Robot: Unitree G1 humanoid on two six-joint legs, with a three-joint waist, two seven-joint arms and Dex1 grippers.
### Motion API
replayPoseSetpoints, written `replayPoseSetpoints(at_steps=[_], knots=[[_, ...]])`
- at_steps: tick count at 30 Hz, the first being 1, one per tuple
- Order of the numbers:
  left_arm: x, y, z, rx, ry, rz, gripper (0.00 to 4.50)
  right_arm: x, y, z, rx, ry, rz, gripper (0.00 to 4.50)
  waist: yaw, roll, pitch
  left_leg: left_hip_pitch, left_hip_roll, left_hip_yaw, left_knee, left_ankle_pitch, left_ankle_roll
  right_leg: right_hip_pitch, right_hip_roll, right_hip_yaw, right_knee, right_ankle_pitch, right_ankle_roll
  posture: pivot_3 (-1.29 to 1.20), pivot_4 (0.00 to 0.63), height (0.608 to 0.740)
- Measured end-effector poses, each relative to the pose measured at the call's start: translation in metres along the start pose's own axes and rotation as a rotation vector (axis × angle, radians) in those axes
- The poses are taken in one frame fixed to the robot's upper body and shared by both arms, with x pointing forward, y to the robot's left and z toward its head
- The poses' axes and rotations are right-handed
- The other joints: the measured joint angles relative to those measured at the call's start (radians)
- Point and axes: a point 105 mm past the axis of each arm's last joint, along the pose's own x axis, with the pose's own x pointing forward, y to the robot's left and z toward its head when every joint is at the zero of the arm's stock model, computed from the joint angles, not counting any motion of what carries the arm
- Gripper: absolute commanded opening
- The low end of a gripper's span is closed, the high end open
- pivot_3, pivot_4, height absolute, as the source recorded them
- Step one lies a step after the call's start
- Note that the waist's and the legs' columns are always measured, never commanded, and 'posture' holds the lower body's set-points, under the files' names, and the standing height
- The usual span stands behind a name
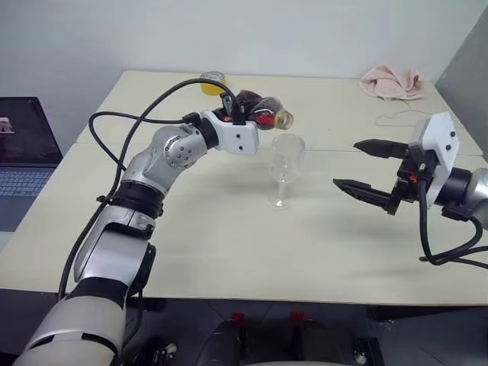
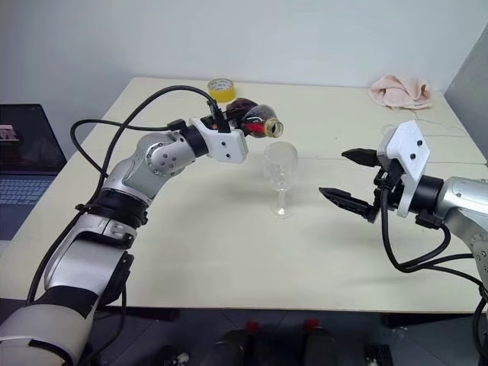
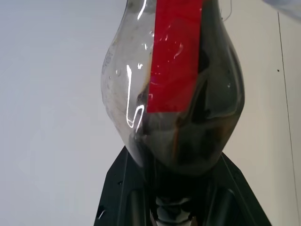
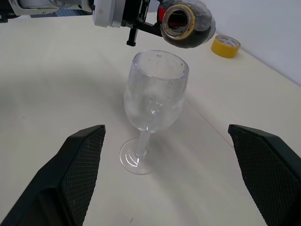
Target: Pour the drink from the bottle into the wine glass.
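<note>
The left gripper [image 1: 242, 107] is clamped on the cola bottle [image 2: 258, 120], tipped nearly level with its open mouth just above and behind the wine glass [image 2: 280, 177] rim. The glass looks empty, though droplets cling inside. Roll slowly, keeping the mouth over the bowl. The right gripper [image 2: 352, 179] waits spread wide, holding nothing.

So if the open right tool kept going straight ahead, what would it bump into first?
Probably the wine glass: it stands right between the right tool's open fingers, straight ahead on the table, though depth is hard to judge.
</note>
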Motion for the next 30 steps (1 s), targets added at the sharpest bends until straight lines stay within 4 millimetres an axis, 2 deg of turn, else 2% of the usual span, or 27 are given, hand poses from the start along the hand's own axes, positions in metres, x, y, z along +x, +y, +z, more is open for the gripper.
replayPoseSetpoints(at_steps=[18,30], knots=[[-0.0004,0.006,0.0037,0.155,-0.035,0.018,0.74,0.0001,0.0005,0.0002,-0.004,0.0,-0.008,4.5,-0.004,0.0,0.0,0.0,0.0,-0.001,0.0,0.0,0.0,0.0,0.0,-0.001,0.001,0.0,0.0,0.0,0.15,0.74],[-0.0001,0.007,0.0015,0.198,-0.029,0.019,0.74,0.0001,0.0018,-0.0012,-0.002,0.004,-0.006,4.5,-0.005,0.0,0.0,0.0,0.0,-0.001,0.0,0.0,0.0,0.0,0.0,-0.001,0.004,0.0,0.0,0.0,0.15,0.74]])
